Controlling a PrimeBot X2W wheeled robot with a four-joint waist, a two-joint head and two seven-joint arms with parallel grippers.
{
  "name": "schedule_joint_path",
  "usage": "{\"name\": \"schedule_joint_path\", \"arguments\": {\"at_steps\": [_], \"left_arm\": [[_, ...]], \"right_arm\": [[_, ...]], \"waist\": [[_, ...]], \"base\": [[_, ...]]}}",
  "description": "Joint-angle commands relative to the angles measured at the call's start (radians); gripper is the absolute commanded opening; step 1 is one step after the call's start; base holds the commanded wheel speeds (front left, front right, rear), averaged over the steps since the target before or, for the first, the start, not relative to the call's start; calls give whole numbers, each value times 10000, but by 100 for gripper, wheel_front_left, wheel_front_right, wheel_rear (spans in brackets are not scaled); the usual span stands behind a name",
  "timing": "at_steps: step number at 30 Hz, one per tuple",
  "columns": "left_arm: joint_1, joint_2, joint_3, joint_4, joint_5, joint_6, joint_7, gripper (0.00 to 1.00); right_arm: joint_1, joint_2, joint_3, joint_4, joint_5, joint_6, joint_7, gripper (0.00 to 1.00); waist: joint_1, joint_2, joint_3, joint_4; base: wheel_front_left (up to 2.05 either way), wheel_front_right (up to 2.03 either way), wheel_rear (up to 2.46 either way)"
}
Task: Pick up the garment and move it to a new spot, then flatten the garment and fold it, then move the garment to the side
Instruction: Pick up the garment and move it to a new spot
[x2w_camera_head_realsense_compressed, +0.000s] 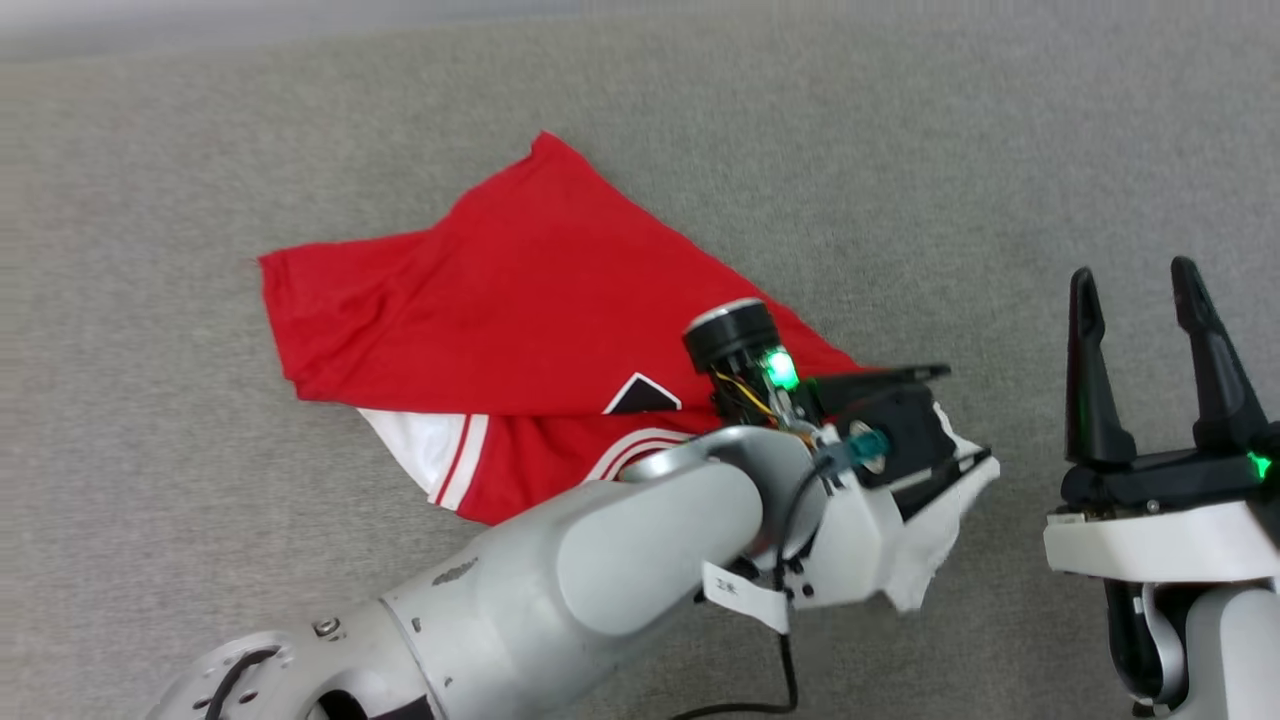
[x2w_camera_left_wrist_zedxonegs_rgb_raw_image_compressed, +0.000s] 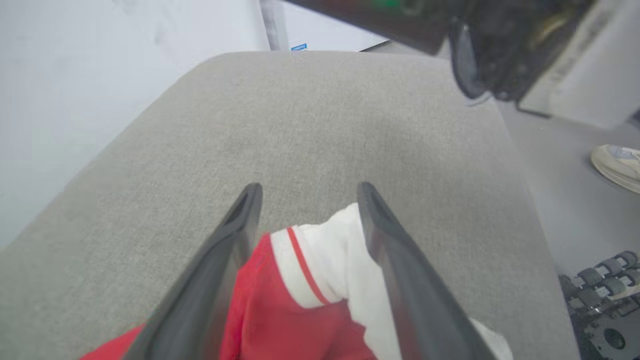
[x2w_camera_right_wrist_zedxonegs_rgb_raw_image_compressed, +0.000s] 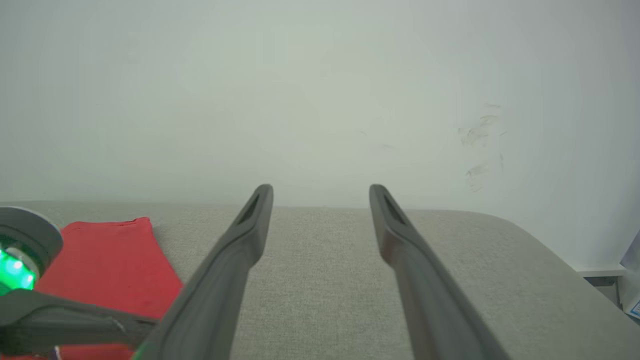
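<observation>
The garment (x2w_camera_head_realsense_compressed: 520, 290), a red shirt with white striped trim, lies crumpled on the grey cushion (x2w_camera_head_realsense_compressed: 900, 150), with a corner of black print showing. My left gripper (x2w_camera_head_realsense_compressed: 965, 420) reaches across its lower right edge, fingers pointing right. In the left wrist view my left gripper (x2w_camera_left_wrist_zedxonegs_rgb_raw_image_compressed: 307, 192) is open, and a white sleeve with a red stripe (x2w_camera_left_wrist_zedxonegs_rgb_raw_image_compressed: 325, 260) lies loose between the spread fingers. My right gripper (x2w_camera_head_realsense_compressed: 1140, 290) stands open to the right of the garment with nothing between its fingers. The right wrist view shows my right gripper (x2w_camera_right_wrist_zedxonegs_rgb_raw_image_compressed: 320, 192) over bare cushion and the garment (x2w_camera_right_wrist_zedxonegs_rgb_raw_image_compressed: 110, 255) at the lower left.
The grey cushion (x2w_camera_left_wrist_zedxonegs_rgb_raw_image_compressed: 325, 115) ends at a pale wall (x2w_camera_right_wrist_zedxonegs_rgb_raw_image_compressed: 320, 90) behind and drops off on the right. A person's shoe (x2w_camera_left_wrist_zedxonegs_rgb_raw_image_compressed: 617, 165) rests on the floor past the cushion's edge, near dark rollers (x2w_camera_left_wrist_zedxonegs_rgb_raw_image_compressed: 605, 290). My right arm (x2w_camera_left_wrist_zedxonegs_rgb_raw_image_compressed: 500, 45) hangs above.
</observation>
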Motion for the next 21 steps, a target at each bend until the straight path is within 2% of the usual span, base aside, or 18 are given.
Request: {"name": "schedule_joint_path", "arguments": {"at_steps": [1,3,4,5,6,7,8,9,13,21], "left_arm": [[-8,-86,198,253,-5,134,-569,100],[32,-119,314,374,23,286,-904,100],[147,-136,530,607,74,648,-1447,100],[147,-136,530,607,74,648,-1447,100],[243,-128,680,695,52,829,-1654,100],[403,-40,1013,772,-3,1213,-1936,100],[403,-40,1013,772,-3,1213,-1936,100],[501,48,1198,776,-22,1422,-2028,100],[1073,539,2017,483,24,2221,-2193,100],[3076,1805,4471,-1405,727,3762,-2205,100]], "right_arm": [[200,28,-1,37,-57,-7,-24,100],[281,26,-5,56,-80,-7,-24,100],[409,25,-11,87,-95,-7,-24,100],[409,25,-11,87,-95,-7,-24,100],[491,26,-3,103,-114,-7,-24,100],[630,27,-13,127,-161,-7,-24,100],[630,27,-13,127,-161,-7,-24,100],[688,27,-7,152,-167,-7,-24,100],[933,27,-27,193,-176,-7,-24,100],[1370,27,-110,272,-228,-7,-24,100]], "waist": [[0,0,-550,283],[0,0,-691,345],[0,0,-958,479],[0,0,-958,479],[0,0,-1086,549],[0,0,-1310,685],[0,0,-1310,685],[0,0,-1422,750],[0,0,-1788,988],[0,0,-2326,1383]], "base": [[0,0,0],[0,0,0],[0,0,0],[0,0,0],[0,0,0],[0,0,0],[0,0,0],[0,0,0],[0,0,0],[0,0,0]]}}
